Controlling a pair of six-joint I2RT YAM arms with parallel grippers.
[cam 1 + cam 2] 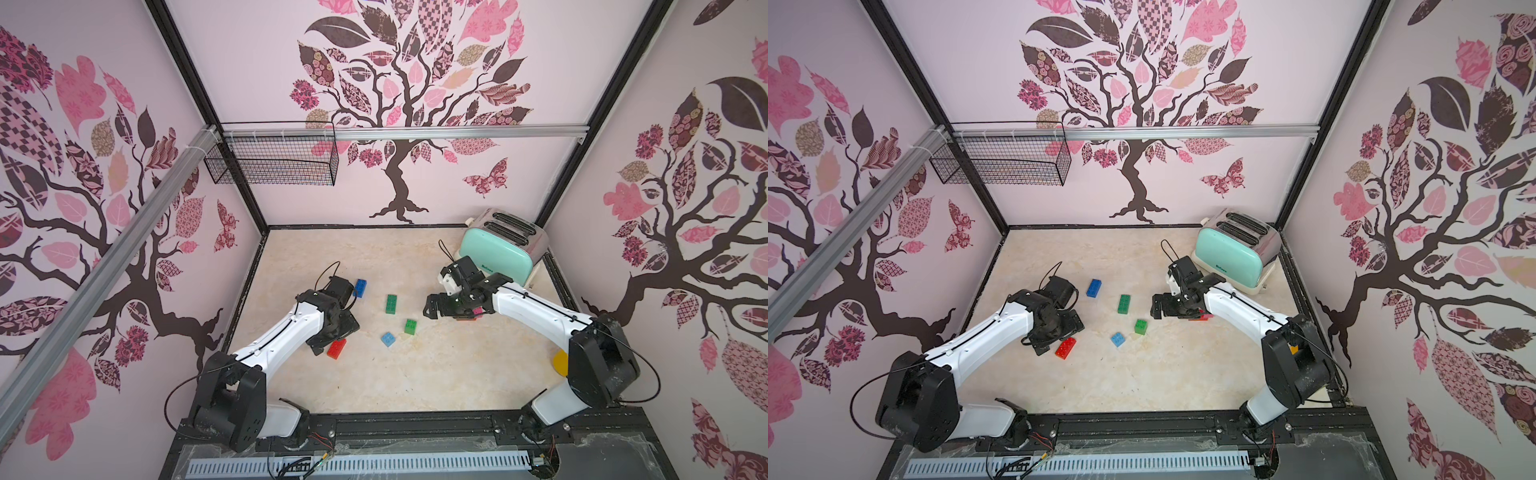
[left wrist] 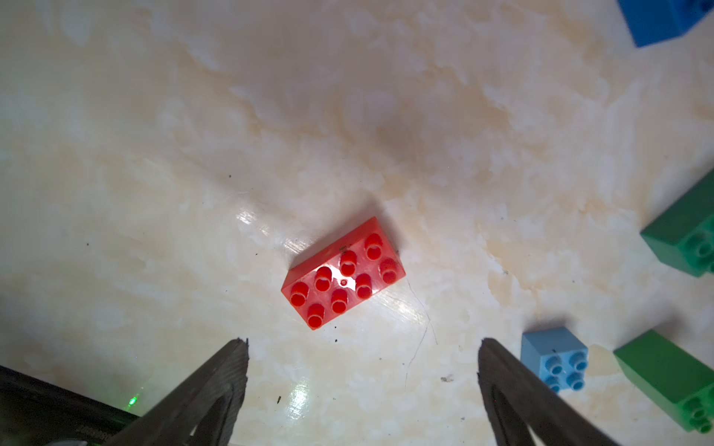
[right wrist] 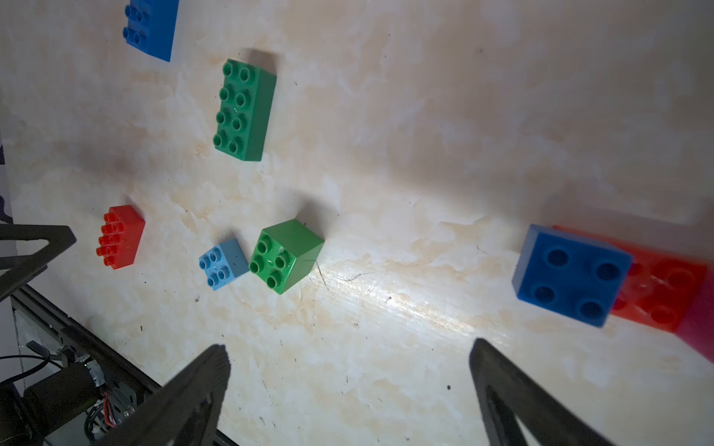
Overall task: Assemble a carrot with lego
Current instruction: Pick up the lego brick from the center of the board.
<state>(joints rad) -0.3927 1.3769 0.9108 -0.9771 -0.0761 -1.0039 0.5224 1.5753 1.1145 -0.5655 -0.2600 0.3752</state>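
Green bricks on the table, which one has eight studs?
The oblong green brick lying farther back, with eight studs. The square green brick, beside the light blue brick, has only four.

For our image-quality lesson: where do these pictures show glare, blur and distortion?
Left wrist view: glare patches on the tabletop beside the red brick. Right wrist view: the red and pink bricks at the edge are blurred. Both top views: the black frame posts splay outward.

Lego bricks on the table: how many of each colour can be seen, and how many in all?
Red bricks: 2
Green bricks: 2
Dark blue bricks: 2
Light blue brick: 1
Pink brick: 1
Total: 8
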